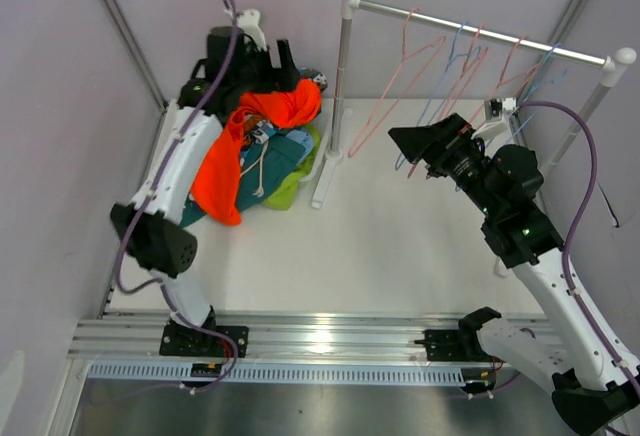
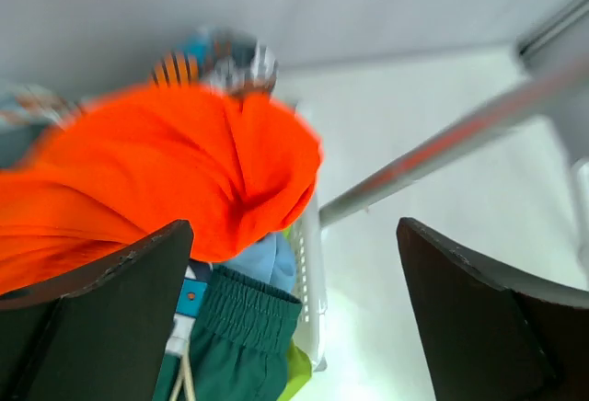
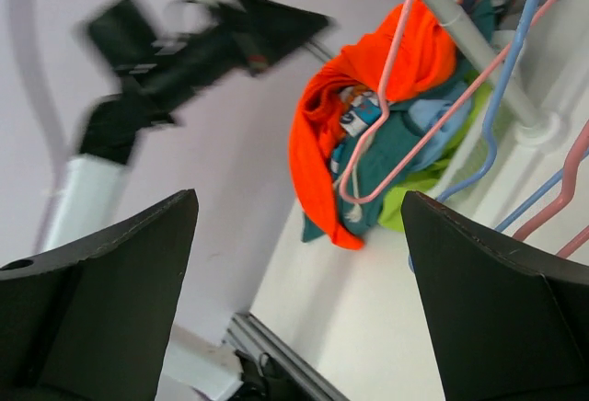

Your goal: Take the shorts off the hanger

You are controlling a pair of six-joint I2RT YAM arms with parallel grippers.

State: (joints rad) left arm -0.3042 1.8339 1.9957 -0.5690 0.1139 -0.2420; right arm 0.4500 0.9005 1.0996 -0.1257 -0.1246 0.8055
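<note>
The shorts lie in a heap at the back left, off the hangers. The bright orange pair (image 1: 225,171) is on top, over the dark teal pair (image 1: 285,151) and the lime green pair (image 1: 290,192). The print pair (image 1: 318,80) is at the back. The left wrist view shows the orange pair (image 2: 175,171), the teal pair (image 2: 239,327), a light blue pair (image 2: 265,261) and the print pair (image 2: 216,61). My left gripper (image 1: 295,64) is open and empty above the heap. My right gripper (image 1: 408,142) is open and empty in front of the bare hangers (image 1: 440,76).
A white basket (image 2: 308,281) holds the heap. Several pink and blue wire hangers hang empty on the rail (image 1: 480,34) of a white rack, whose left post (image 1: 343,76) stands next to the basket. Walls close in on both sides.
</note>
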